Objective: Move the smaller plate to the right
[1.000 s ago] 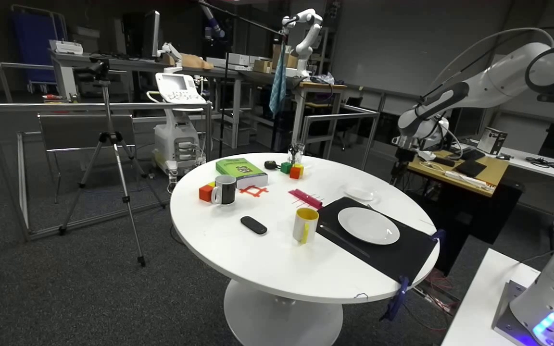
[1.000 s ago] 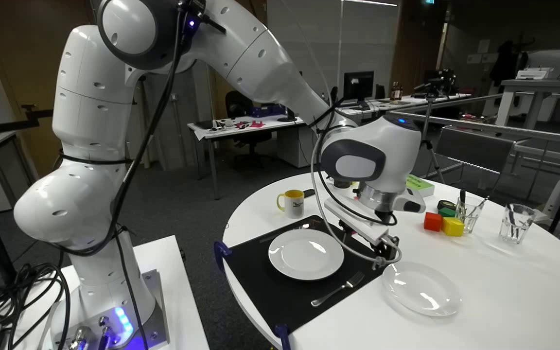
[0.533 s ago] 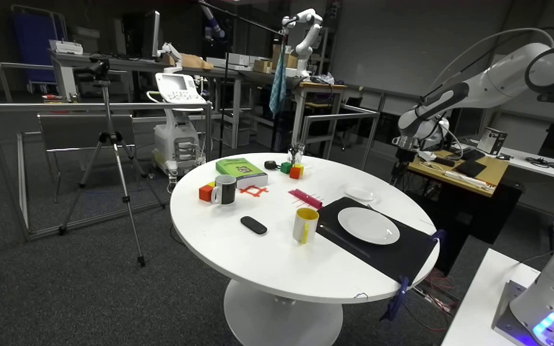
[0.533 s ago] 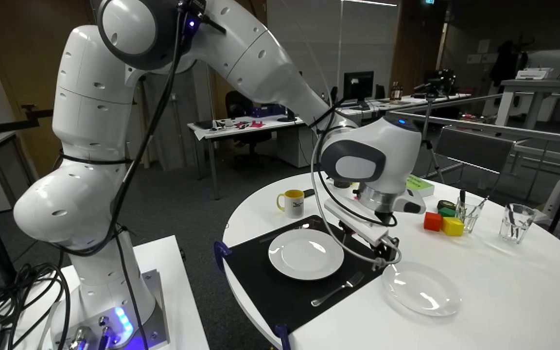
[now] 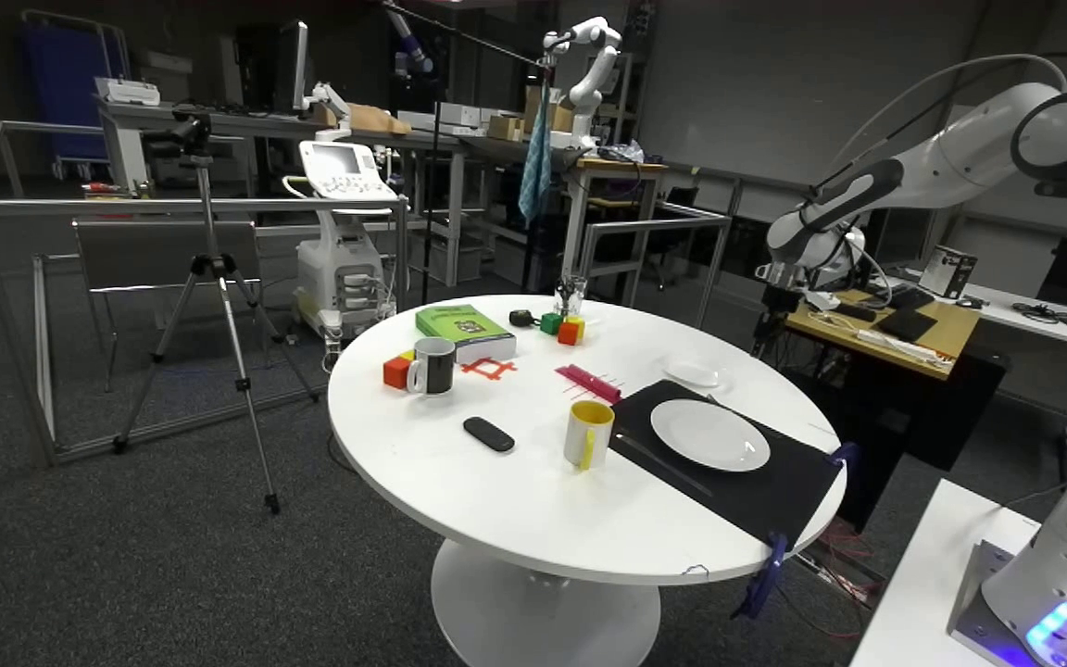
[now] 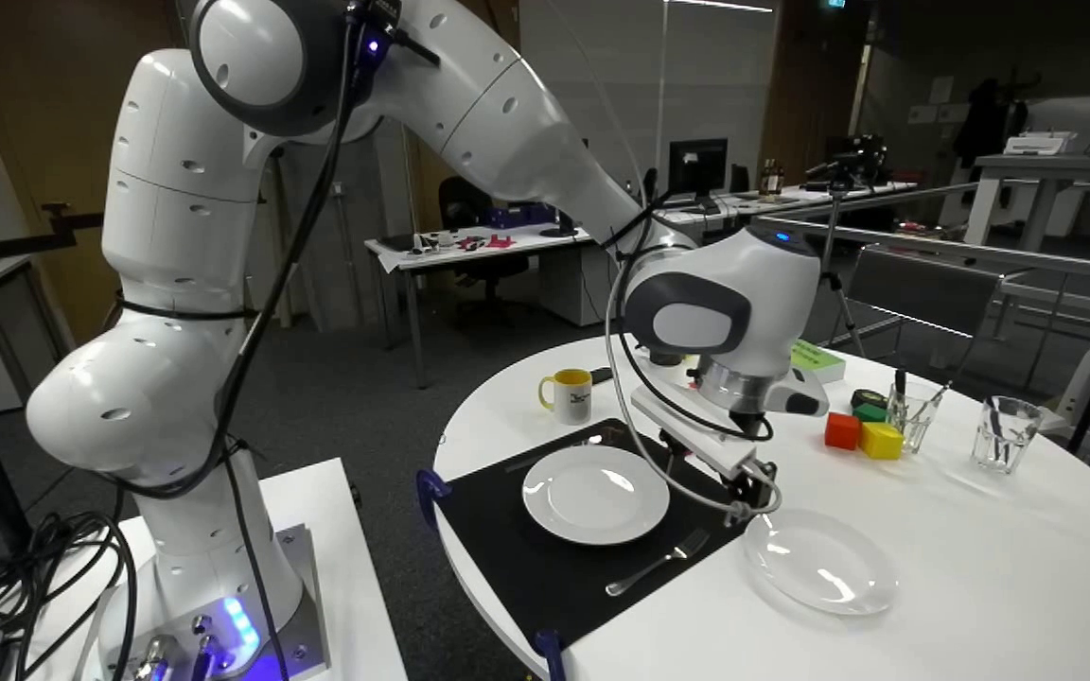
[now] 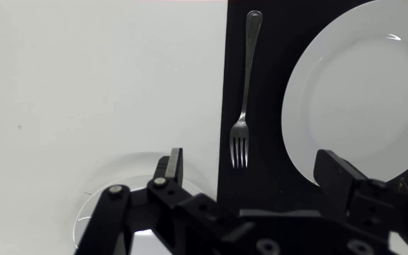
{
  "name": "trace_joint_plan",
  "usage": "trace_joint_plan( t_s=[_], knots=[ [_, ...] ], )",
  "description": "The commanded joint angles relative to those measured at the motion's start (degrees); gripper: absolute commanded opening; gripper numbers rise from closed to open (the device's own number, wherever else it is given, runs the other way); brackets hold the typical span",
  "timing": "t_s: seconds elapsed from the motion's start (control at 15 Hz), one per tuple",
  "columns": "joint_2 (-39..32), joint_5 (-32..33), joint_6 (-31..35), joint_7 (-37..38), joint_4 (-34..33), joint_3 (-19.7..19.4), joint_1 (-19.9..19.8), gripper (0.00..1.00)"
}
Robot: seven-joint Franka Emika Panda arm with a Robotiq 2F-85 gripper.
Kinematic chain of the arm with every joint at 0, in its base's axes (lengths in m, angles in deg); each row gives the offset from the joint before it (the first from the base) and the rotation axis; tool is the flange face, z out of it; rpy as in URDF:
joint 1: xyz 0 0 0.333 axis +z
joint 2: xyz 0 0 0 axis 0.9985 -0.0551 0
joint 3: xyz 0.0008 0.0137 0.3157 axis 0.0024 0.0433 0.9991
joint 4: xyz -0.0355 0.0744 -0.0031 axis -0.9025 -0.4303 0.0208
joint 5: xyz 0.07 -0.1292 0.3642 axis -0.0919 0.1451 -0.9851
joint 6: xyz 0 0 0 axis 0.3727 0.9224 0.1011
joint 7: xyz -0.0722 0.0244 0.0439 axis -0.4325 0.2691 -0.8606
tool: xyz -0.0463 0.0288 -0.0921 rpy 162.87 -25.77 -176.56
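The smaller plate is clear and round. It lies flat on the bare white table beside the black mat; it also shows in an exterior view. In the wrist view the smaller plate is at the lower left, largely hidden behind a gripper finger. The larger white plate lies on the mat and fills the right of the wrist view. My gripper is open and empty, with its fingers wide apart above the table, over the area between the two plates. In an exterior view its fingers are partly hidden by a cable.
A fork lies on the black mat between the plates. A yellow-white mug stands beside the mat. Red and yellow blocks and glasses stand further back. Blue clamps hold the mat at the table edge.
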Motion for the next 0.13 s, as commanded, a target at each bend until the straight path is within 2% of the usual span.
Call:
trace_joint_plan(
  t_s=[0.0, 0.07],
  knots=[
    [0.1, 0.6, 0.0, 0.4, 0.0, 1.1, -1.1, 1.00],
    [0.1, 0.6, 0.0, 0.4, 0.0, 1.1, -1.1, 1.00]
  ],
)
